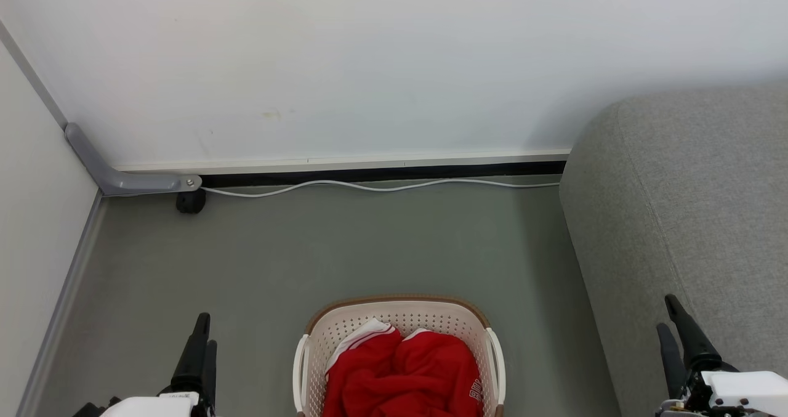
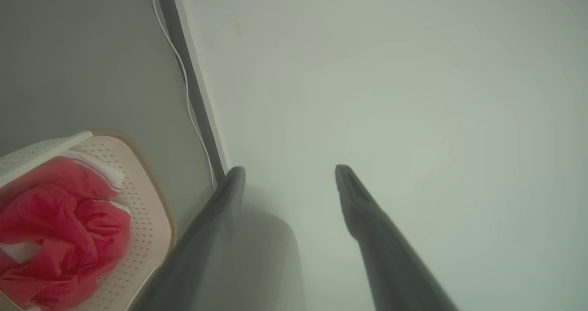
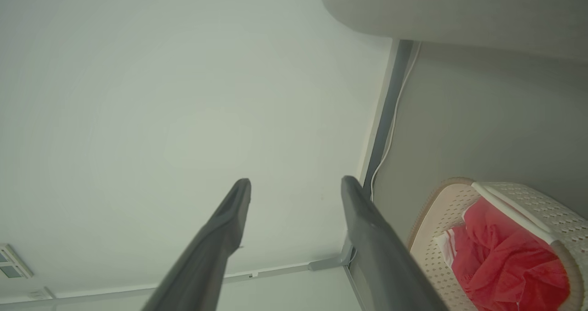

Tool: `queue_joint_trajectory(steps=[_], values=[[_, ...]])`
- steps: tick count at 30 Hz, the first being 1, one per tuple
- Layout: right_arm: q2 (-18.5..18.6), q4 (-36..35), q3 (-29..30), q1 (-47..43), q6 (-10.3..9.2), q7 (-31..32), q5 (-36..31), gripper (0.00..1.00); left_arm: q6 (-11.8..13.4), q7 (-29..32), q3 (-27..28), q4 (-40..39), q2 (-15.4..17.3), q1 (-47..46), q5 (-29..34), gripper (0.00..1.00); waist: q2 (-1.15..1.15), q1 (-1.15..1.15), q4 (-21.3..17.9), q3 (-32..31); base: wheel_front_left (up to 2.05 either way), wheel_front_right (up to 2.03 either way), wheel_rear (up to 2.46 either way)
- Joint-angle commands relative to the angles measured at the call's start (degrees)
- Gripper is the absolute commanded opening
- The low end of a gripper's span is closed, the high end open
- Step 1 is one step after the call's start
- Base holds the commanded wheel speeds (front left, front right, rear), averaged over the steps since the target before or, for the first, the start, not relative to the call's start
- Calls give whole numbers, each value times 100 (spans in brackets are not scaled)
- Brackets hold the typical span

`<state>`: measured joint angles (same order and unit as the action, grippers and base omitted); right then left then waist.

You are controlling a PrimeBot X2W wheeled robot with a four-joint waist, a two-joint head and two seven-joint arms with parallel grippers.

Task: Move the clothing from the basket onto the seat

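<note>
— While the left jaws and the right jaws both stood spread wide with nothing between them, where was the clothing (image 1: 403, 374)?

— Heaped in the basket (image 1: 399, 302), which sat on the floor (image 1: 345, 244) between the two arms. The seat (image 1: 689, 207) stood near it on the robot's right, apart from it. I saw no garment on the part of the seat that was in view.

— What looked likely to go wrong?

— The red fabric was crumpled together. A pinch could have lifted one fold and dragged a second garment half out, and that one might have dropped on the floor short of the seat.

— And the basket itself?

— It looked light. Had a finger caught the perforated wall or a white handle (image 1: 496, 358), the whole basket might have tipped or slid. A shallow grab would probably have slipped off the soft cloth.

— Any worry about the right arm?

— Its jaws hovered just beside the seat's rounded side. A careless swing towards the basket or back might have brushed the upholstery.
</note>
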<state>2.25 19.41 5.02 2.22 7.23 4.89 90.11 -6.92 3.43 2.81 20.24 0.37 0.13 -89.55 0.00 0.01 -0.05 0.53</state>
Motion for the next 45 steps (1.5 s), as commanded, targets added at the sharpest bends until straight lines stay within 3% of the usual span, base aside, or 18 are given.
queue_joint_trajectory(steps=[1, 20, 45], values=[[136, -173, -43, 291, 18, -85, -52, 100, -13, -42, 6, -138, 66, -350, 88, 100, 0, -1, -1, 3, 0, 0, 0], [570, -121, -641, 654, 19, -508, -790, 100, -21, -361, -121, -108, 99, -598, 1436, 100, 0, -1, -19, 35, 0, 0, 0], [983, 7, -1266, 1006, 21, -912, -2803, 100, 230, -766, -498, -45, 140, -840, 3850, 100, 0, -1, -37, 59, 0, 0, 0]])
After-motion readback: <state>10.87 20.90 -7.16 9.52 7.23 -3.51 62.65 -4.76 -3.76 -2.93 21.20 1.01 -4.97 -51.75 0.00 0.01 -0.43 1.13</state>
